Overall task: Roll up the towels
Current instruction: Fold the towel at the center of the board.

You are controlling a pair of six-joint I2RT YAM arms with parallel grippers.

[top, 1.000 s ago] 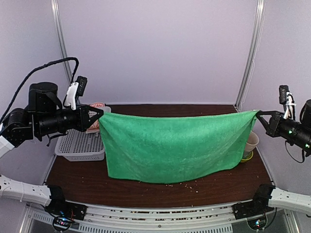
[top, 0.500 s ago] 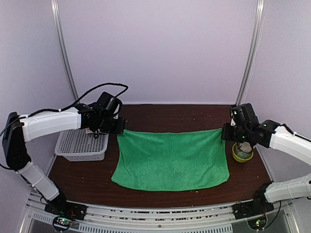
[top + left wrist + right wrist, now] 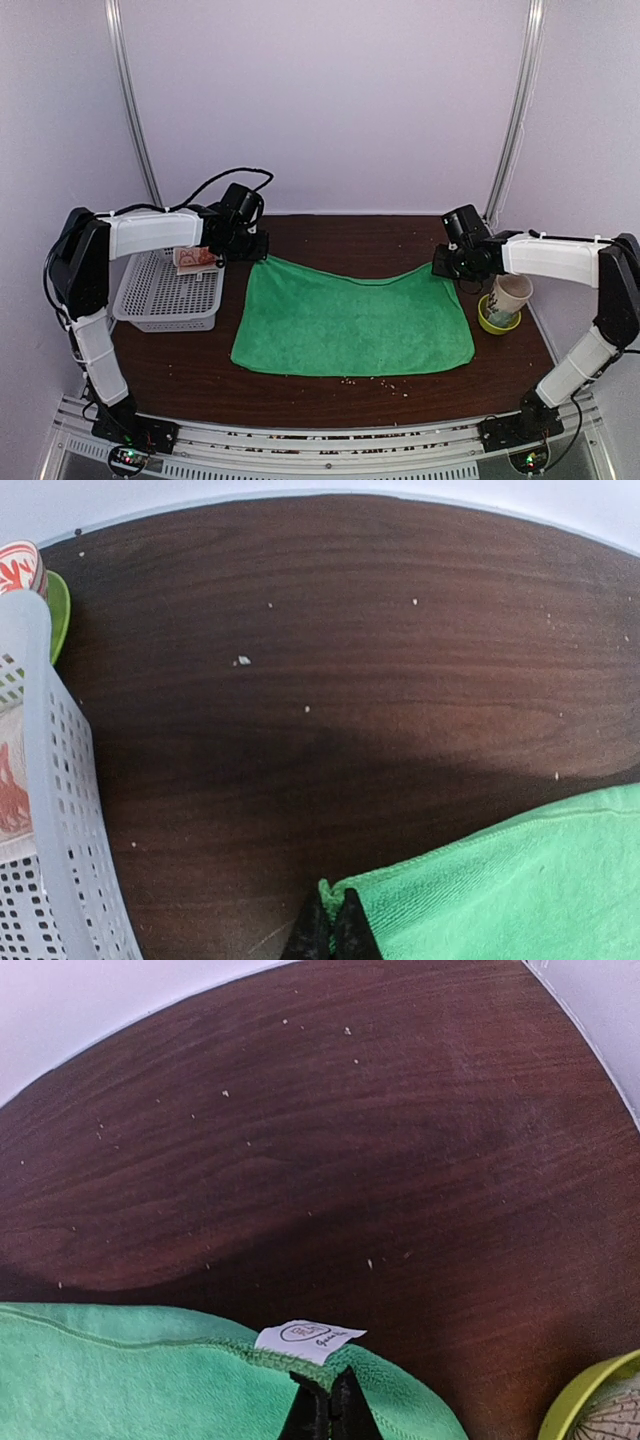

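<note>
The bright green towel (image 3: 350, 322) lies spread flat over the middle of the dark wooden table. Its far left corner (image 3: 345, 890) is pinched in my left gripper (image 3: 262, 254), low over the table beside the basket. My right gripper (image 3: 441, 265) is shut on the far right corner, just under the towel's white label (image 3: 308, 1339). Between the two grips the far edge sags toward me. A pinkish-beige towel with orange print (image 3: 194, 258) sits in the white basket (image 3: 160, 305) and shows at the left wrist view's left edge (image 3: 12, 780).
A paper cup (image 3: 510, 295) stands in a yellow-green dish (image 3: 497, 321) at the right, close to my right arm; the dish rim shows in the right wrist view (image 3: 590, 1395). Crumbs dot the table near the front edge (image 3: 380, 380). The white back wall is close behind.
Both arms have swung forward and down from holding the green towel up as a hanging sheet. The towel now lies flat on the table, corners still gripped and carried farther back.
</note>
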